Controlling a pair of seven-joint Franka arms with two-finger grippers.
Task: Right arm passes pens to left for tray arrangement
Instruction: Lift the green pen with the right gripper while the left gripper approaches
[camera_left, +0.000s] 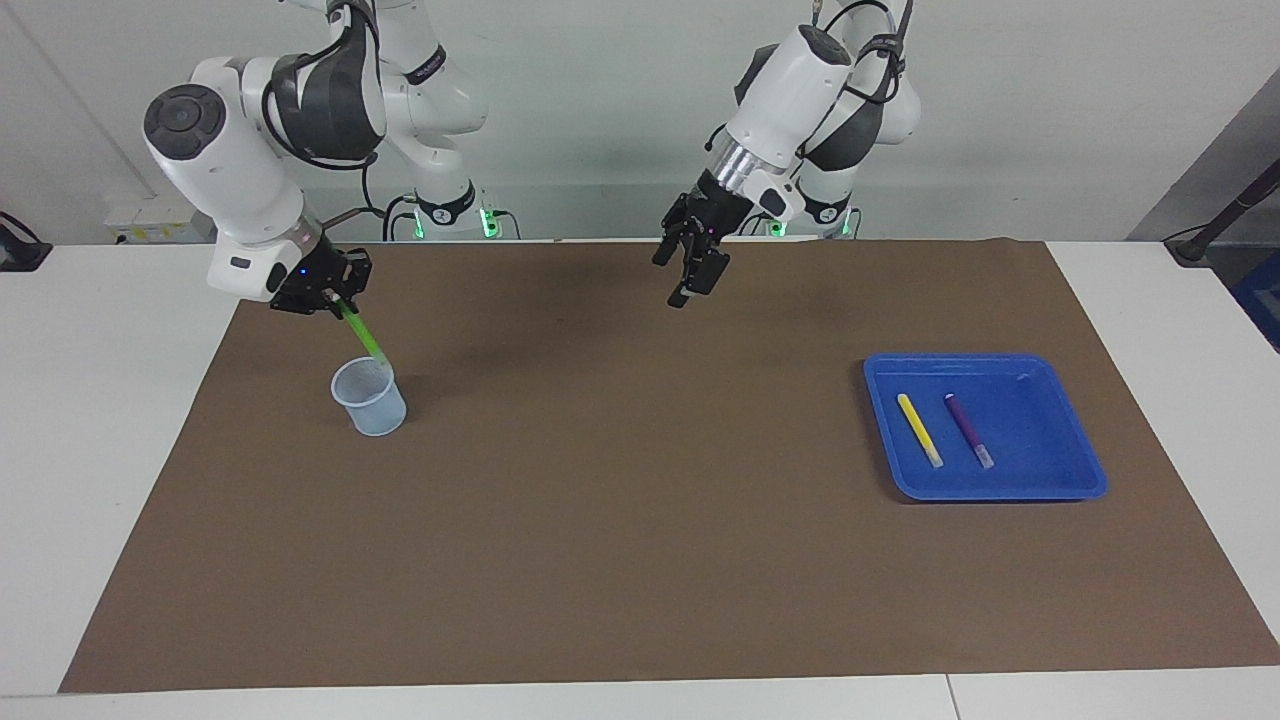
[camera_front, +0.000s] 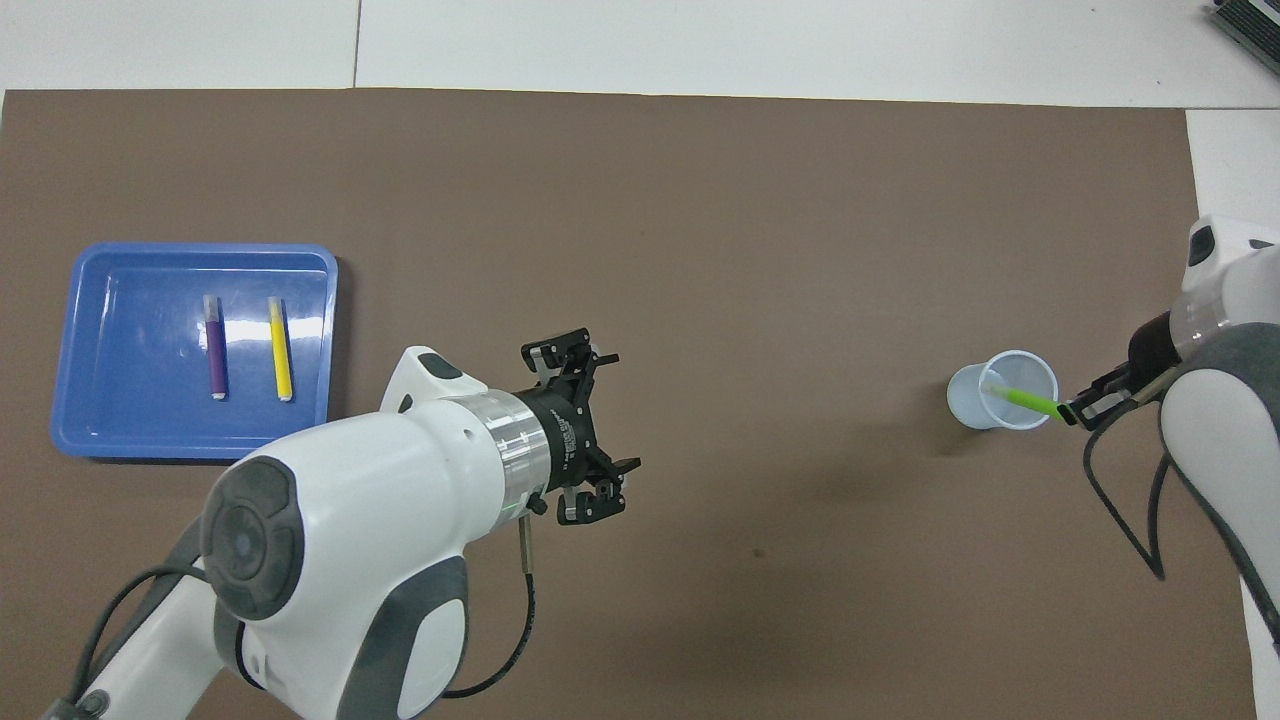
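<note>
My right gripper (camera_left: 335, 300) (camera_front: 1072, 410) is shut on the upper end of the green pen (camera_left: 365, 338) (camera_front: 1025, 400). The pen hangs tilted, its lower tip at the rim of the translucent cup (camera_left: 369, 397) (camera_front: 1002, 391). My left gripper (camera_left: 688, 265) (camera_front: 600, 420) is open and holds nothing, up in the air over the brown mat near the table's middle. The blue tray (camera_left: 1070, 470) (camera_front: 110, 440) sits toward the left arm's end. In it the yellow pen (camera_left: 919, 429) (camera_front: 279, 346) and the purple pen (camera_left: 968, 429) (camera_front: 213, 344) lie side by side.
A brown mat (camera_left: 640, 560) (camera_front: 700, 220) covers most of the white table. The cup stands on it toward the right arm's end, about level with the tray.
</note>
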